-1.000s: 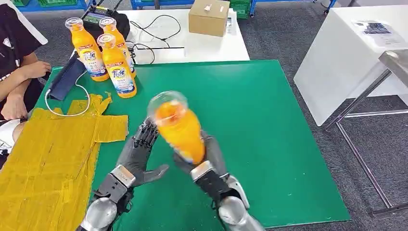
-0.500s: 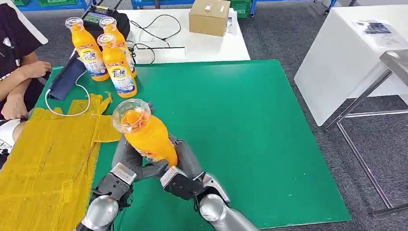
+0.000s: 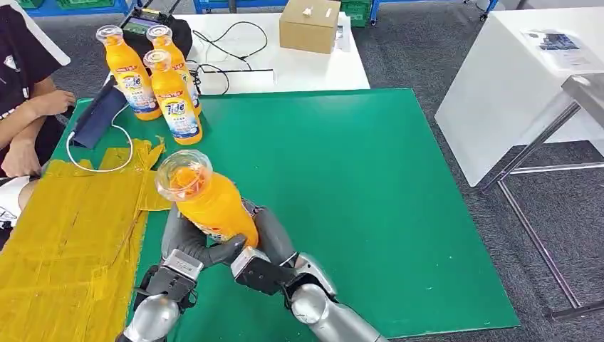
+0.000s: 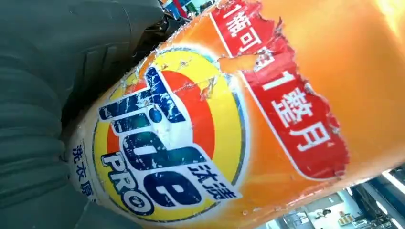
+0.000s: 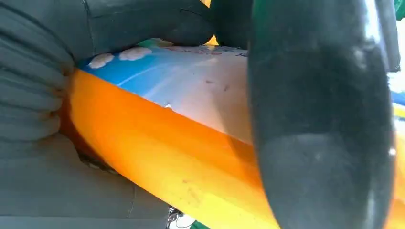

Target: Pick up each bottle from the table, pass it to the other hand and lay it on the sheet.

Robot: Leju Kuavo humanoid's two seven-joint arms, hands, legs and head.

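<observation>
Green mat (image 3: pixel 370 164): both hands' fingers (image 3: pixel 267 228) hide bottle's (image 3: pixel 210 203) base.

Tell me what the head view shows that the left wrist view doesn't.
Head view alone: three standing bottles, the yellow sheet, the green mat, the right hand and a person's arm. Left wrist view alone: the held bottle's worn label up close. Both: that bottle against the left hand.

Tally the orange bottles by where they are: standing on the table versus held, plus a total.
Standing on table: 3
Held bottle, between left robot hand and right robot hand: 1
Total: 4
</observation>
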